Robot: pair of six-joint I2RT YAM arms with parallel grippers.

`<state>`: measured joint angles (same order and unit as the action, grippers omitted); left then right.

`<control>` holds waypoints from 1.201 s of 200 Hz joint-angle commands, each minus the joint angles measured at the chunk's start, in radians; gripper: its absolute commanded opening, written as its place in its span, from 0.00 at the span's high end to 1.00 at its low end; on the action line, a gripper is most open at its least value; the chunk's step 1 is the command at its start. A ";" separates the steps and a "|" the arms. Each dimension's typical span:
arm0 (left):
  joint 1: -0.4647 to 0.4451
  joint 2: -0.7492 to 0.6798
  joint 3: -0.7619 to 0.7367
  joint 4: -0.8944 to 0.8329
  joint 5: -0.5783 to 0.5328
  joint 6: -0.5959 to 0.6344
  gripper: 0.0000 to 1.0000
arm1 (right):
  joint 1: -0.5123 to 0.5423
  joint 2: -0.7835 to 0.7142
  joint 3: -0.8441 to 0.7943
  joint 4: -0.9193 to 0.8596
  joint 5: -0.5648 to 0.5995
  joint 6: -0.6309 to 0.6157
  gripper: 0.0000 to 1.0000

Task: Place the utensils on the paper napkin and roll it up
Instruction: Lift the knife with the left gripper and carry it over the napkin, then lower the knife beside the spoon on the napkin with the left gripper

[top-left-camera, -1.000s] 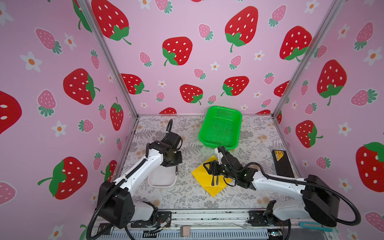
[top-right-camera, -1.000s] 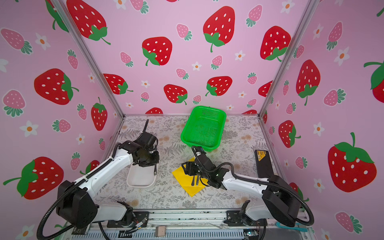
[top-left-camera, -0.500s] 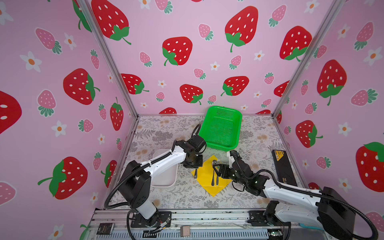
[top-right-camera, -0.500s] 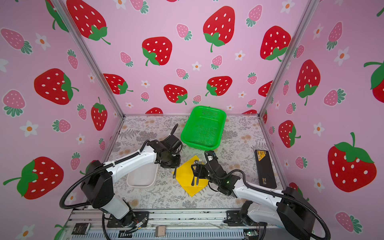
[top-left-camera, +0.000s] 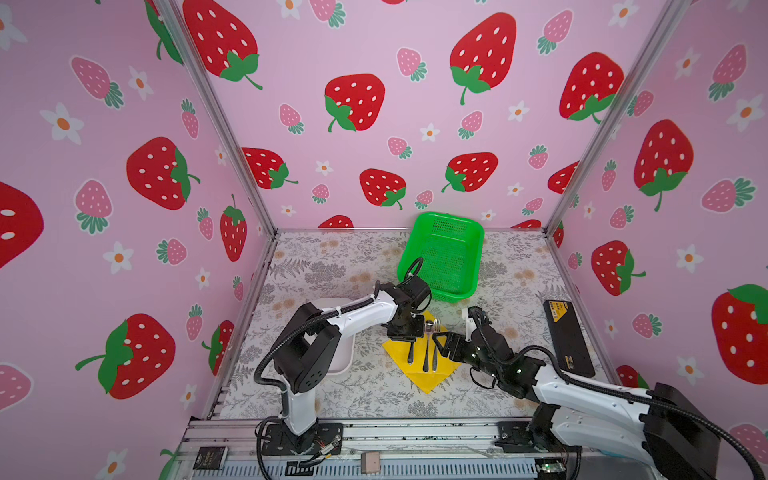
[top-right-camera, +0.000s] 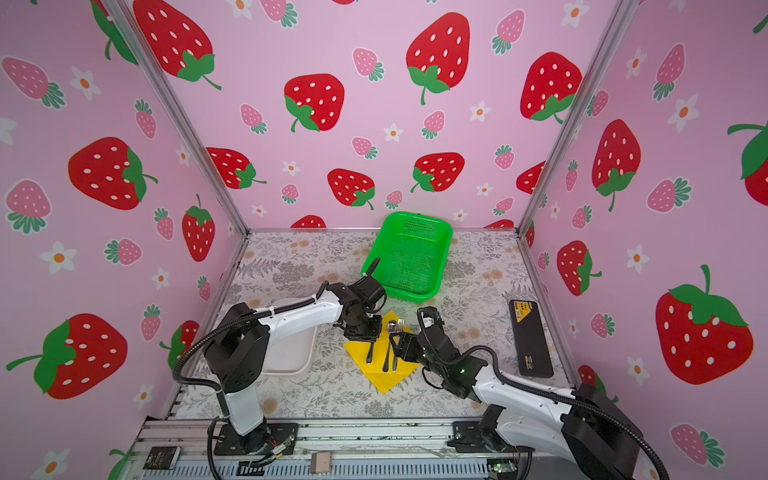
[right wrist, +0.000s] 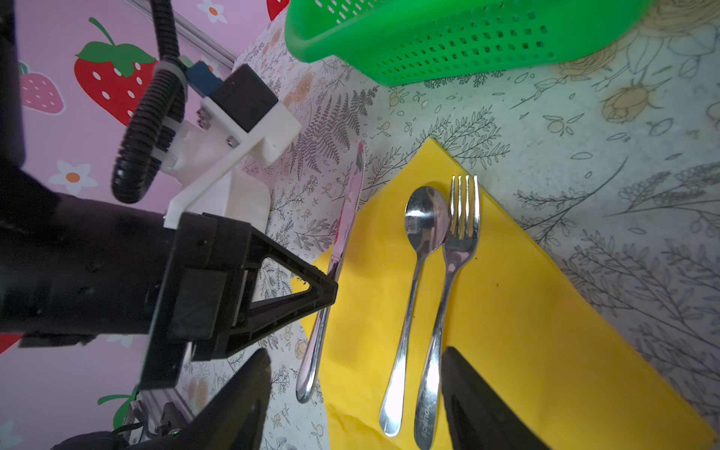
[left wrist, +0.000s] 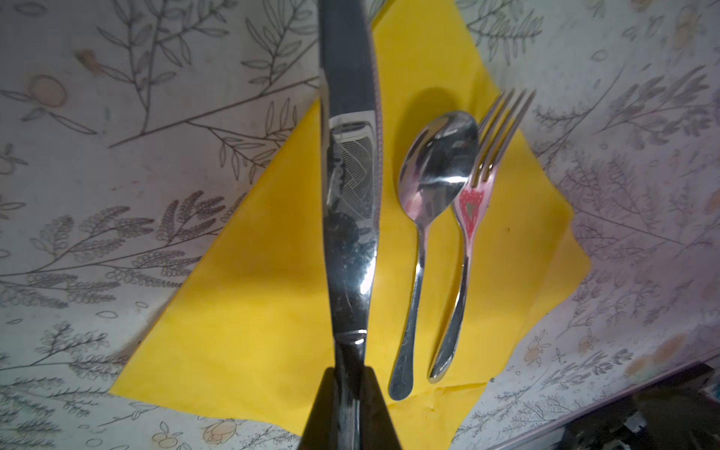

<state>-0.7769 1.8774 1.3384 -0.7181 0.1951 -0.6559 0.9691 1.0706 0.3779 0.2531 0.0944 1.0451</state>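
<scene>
The yellow paper napkin (top-left-camera: pixel 424 374) lies flat on the table like a diamond, in both top views (top-right-camera: pixel 384 376). On it lie a spoon (right wrist: pixel 424 222) and a fork (right wrist: pixel 459 233), side by side. My left gripper (left wrist: pixel 350 413) is shut on the knife (left wrist: pixel 350 195) and holds it along the napkin's left edge. The knife's handle end (right wrist: pixel 307 385) is over the napkin. My right gripper (right wrist: pixel 354 362) is open just short of the handle ends, with nothing between its fingers (right wrist: pixel 463 374). Both top views show the left gripper (top-left-camera: pixel 409 332) and the right gripper (top-left-camera: pixel 440 345) close together over the napkin.
A green mesh basket (top-left-camera: pixel 446 257) stands just behind the napkin. A white tray (top-left-camera: pixel 345 357) sits to the left, mostly hidden under my left arm. A black box (top-left-camera: pixel 567 336) lies along the right wall. Pink strawberry walls close three sides.
My left arm has swung from the white tray over to the napkin, carrying the knife. My right gripper has shifted slightly beside the spoon and fork.
</scene>
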 commanded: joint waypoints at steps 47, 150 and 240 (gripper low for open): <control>-0.010 0.057 0.043 0.027 0.037 -0.016 0.91 | -0.016 0.031 -0.005 0.000 -0.010 0.015 0.29; -0.015 0.103 0.041 0.051 0.054 -0.014 0.91 | -0.032 0.025 -0.013 -0.003 -0.020 0.011 0.29; -0.019 0.109 0.034 0.071 0.064 -0.007 0.90 | -0.034 0.038 -0.006 -0.002 -0.036 0.009 0.29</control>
<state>-0.7906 1.9781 1.3460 -0.6456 0.2474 -0.6594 0.9382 1.1072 0.3737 0.2527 0.0586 1.0470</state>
